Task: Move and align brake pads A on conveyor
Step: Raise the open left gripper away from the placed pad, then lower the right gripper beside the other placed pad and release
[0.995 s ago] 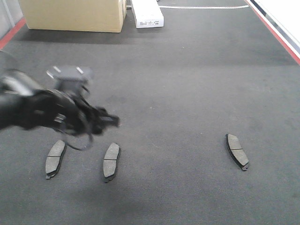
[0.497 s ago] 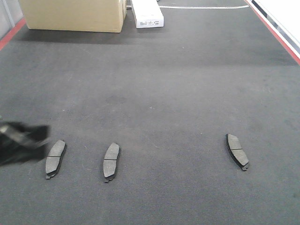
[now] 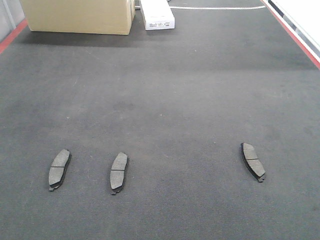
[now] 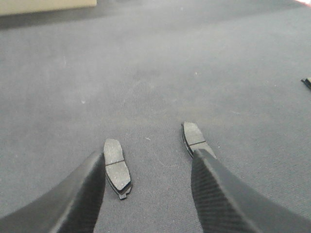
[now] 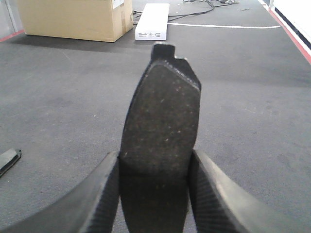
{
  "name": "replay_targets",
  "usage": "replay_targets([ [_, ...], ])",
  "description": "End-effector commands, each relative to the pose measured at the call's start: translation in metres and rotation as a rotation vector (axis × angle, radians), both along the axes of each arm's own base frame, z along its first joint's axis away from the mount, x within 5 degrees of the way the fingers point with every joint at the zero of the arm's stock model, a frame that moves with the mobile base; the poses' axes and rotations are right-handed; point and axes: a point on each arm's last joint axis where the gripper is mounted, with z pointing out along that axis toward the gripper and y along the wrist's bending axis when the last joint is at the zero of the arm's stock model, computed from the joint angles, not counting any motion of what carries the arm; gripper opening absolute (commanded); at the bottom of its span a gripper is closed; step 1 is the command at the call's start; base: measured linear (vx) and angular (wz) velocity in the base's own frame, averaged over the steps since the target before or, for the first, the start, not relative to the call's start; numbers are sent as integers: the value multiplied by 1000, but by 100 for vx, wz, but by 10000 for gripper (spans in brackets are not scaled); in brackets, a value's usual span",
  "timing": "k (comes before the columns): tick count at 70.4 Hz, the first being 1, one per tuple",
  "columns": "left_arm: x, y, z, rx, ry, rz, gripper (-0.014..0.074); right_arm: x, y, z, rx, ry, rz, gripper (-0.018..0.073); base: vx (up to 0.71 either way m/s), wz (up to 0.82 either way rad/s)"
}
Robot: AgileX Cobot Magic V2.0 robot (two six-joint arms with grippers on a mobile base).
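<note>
1. Dark rough conveyor (image 3: 190,100) fills the room's floor; a cardboard box (image 3: 80,16) and white box (image 3: 157,14) sit far back.
2. Three brake pads (image 3: 119,171) lie near me.
3. My right claw (image 5: 154,170) grips a fourth pad (image 5: 163,121).
4. My left claw (image 4: 148,189) gapes wide, empty.

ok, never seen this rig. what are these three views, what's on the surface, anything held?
It is a two-armed robot. The front camera looks down on the dark conveyor, where three brake pads lie in a rough row: left pad, middle pad, right pad. A cardboard box and a white box sit at the far end. The other two views come from wrist cameras. The left end effector is open above two pads, holding nothing. The right end effector grips a fourth pad.
</note>
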Motion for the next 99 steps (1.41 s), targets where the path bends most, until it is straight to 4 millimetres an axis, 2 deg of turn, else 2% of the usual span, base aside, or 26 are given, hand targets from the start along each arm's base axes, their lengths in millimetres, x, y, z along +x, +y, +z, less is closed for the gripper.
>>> replay_targets([
  [1, -5, 0, 11, -54, -125, -36, 376, 2, 0, 18, 17, -113, -3, -2, 0, 0],
  [11, -11, 3, 14, -82, -178, -43, 376, 2, 0, 18, 17, -113, -3, -2, 0, 0],
  [29, -11, 4, 11, -72, -156, -35, 376, 3, 0, 18, 21, -118, -3, -2, 0, 0],
  [41, -12, 4, 10, -66, -144, -31, 376, 14, 3, 16, 24, -31, -2, -2, 0, 0],
  [53, -12, 4, 10, -66, -144, -31, 376, 41, 12, 28, 51, 177, 10, 2, 0, 0],
  [61, -12, 4, 10, -66, -144, -31, 376, 68, 21, 35, 93, 302, 25, 6, 0, 0],
  [69, -12, 4, 10, -66, -144, -31, 376, 95, 28, 33, 84, 410, 26, 8, 0, 0],
  [84, -12, 4, 10, -66, -144, -31, 376, 154, 41, 0, 30, 688, 14, 17, 0, 0],
  [95, -12, 4, 10, -66, -144, -31, 376, 190, 50, -21, 30, 813, 3, 29, 0, 0],
  [99, -12, 4, 10, -66, -144, -31, 376, 200, 60, -28, 26, 846, 18, 30, 0, 0],
])
